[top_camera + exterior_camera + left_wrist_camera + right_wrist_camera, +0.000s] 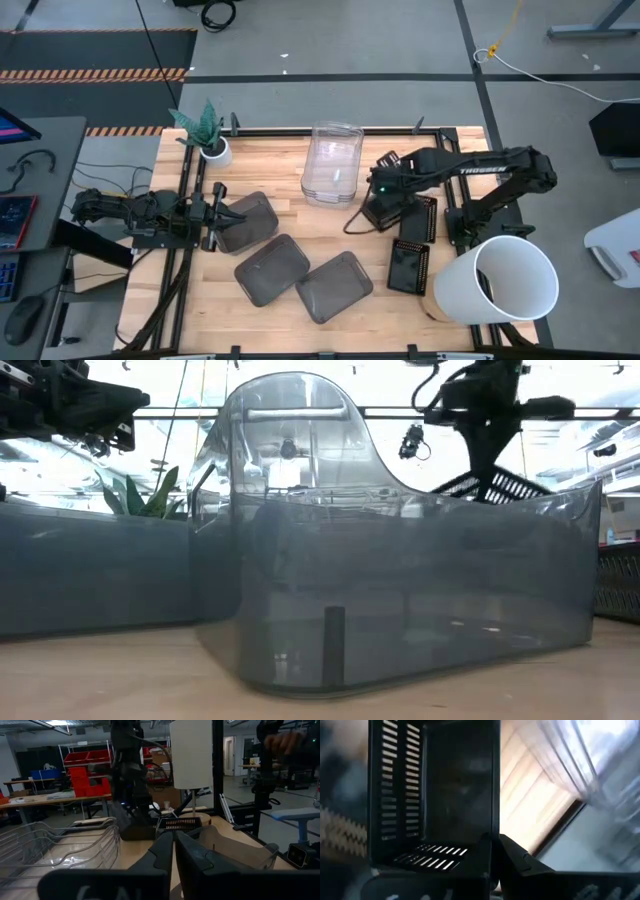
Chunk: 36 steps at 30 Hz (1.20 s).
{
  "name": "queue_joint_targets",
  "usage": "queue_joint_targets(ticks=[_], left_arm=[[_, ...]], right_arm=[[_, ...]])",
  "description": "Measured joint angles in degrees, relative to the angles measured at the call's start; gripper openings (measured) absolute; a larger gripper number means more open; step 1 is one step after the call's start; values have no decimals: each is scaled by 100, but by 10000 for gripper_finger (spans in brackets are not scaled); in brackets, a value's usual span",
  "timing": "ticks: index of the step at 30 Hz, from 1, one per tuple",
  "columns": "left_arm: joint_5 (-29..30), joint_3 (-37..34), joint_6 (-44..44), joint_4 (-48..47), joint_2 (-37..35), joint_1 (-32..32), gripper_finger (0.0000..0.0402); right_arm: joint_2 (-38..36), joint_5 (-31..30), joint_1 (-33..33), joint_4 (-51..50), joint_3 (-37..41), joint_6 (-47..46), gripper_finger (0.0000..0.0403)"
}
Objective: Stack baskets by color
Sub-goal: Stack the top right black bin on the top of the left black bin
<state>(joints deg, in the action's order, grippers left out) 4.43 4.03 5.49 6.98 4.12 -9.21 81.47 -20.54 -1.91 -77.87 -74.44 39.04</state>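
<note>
Smoky grey basket [400,600] fills the low foreground, while the right gripper [495,842] has its jaws pinched on the wall of a black perforated basket [435,795] beside the clear stack [332,162], and the left gripper [173,851], jaws pressed together, holds nothing beside another grey basket [245,222].

Quick headcount from the overhead view: three smoky grey baskets [272,268] spread from 9 to 6 o'clock on the counter [300,215], none of them nested. Three black perforated baskets [408,266] sit around 3 o'clock, one mostly tucked under an arm. The clear baskets [332,160] are one nested pile at 12, and I honestly can't tell how many are in it. Plus one white bucket [505,280] at 4, one plant pot [215,151] at 10, and two dark arms [470,170].
</note>
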Motion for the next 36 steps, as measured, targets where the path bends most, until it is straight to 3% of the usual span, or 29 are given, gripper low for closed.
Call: queue_joint_targets(ticks=[5,12,18,24,30,34,36], left_arm=[[1,0,-1,-1,0,0,34],[0,0,0,-4,0,0,27],[0,0,-2,0,0,0,29],[2,0,-2,0,0,0,34],[2,0,-2,0,0,0,27],[0,0,0,0,0,0,27],[0,0,0,-2,0,-1,30]], right_arm=[[0,-284,201,-821,-45,1359,13],[-92,-392,551,-855,-61,1511,13],[-183,-673,753,-1190,-577,1535,13],[-189,-556,898,-1196,-691,2005,13],[-197,179,719,-1220,-488,1700,13],[-196,1207,504,-1220,-202,1356,13],[-195,1254,425,-1221,-137,1280,13]])
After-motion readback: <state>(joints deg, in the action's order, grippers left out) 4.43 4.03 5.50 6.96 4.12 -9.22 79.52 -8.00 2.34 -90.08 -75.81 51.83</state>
